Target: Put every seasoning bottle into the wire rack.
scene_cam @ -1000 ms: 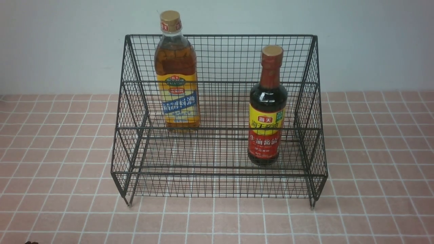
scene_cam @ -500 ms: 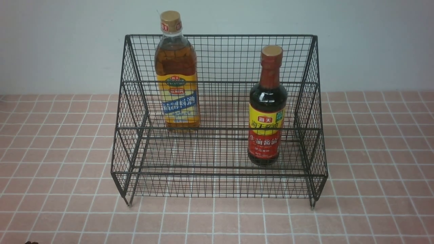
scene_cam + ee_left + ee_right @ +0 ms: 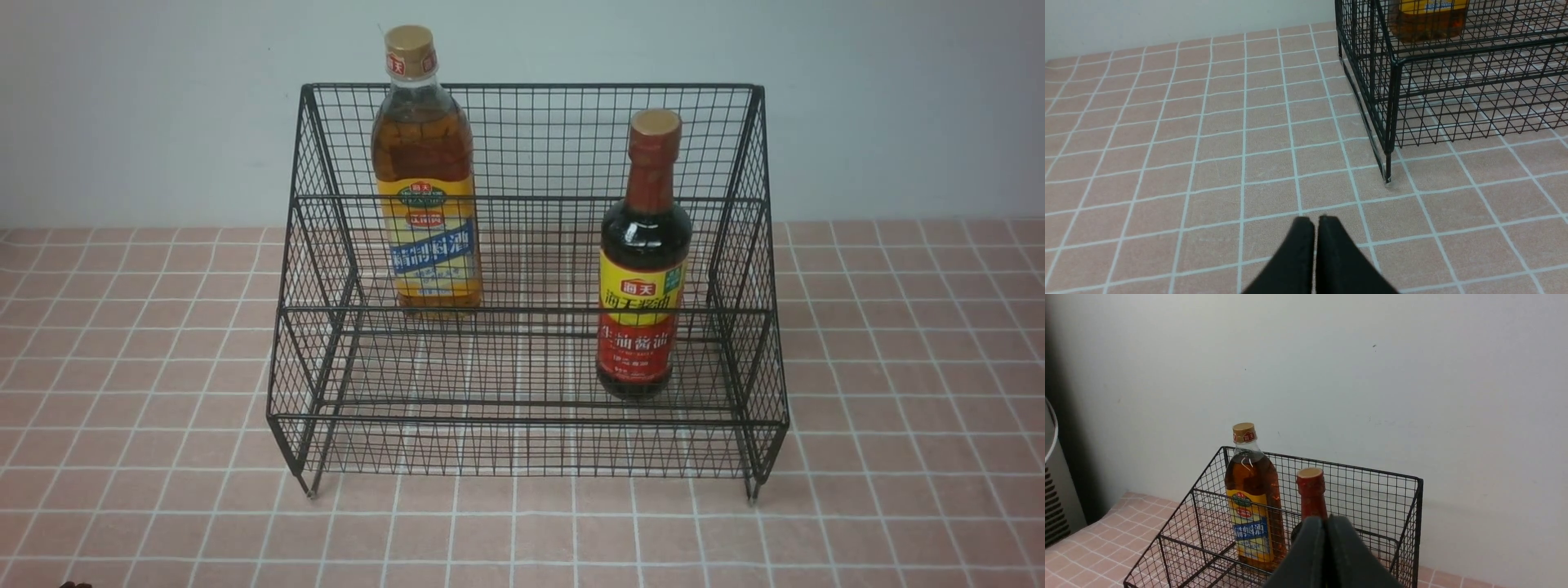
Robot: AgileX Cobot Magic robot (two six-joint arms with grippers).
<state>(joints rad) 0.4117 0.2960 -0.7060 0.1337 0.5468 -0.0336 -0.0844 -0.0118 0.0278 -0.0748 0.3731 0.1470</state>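
- Large black wire-mesh rack (image 3: 522,412) with two stepped tiers stands on short legs on the pink-tiled table (image 3: 147,506), back against the pale wall (image 3: 898,106).
- Clear bottle of amber liquid (image 3: 424,175) with gold cap and yellow-blue label stands upright on the upper rear tier, toward the rack's left side. Its cap rises above the rack's top rail.
- Dark bottle (image 3: 643,261) with red-brown neck and yellow-red label stands upright on the lower front tier, toward the right side. Its cap sits below the top rail.
- The two bottles are well apart — different tiers, neither touching the other or the side mesh as far as the front view shows.
- Left gripper (image 3: 1314,222): black jaws pressed together, nothing between them, over bare table tiles near the rack's front-left leg (image 3: 1388,173). Not touching the rack.
- Right gripper (image 3: 1326,522): jaws together, empty, held high and looking down into the rack from its right side; both bottles show beyond the tips, the dark one partly hidden by them.
- Grey ribbed object (image 3: 1053,498) sits at the edge of the right wrist view — can't tell what it is.
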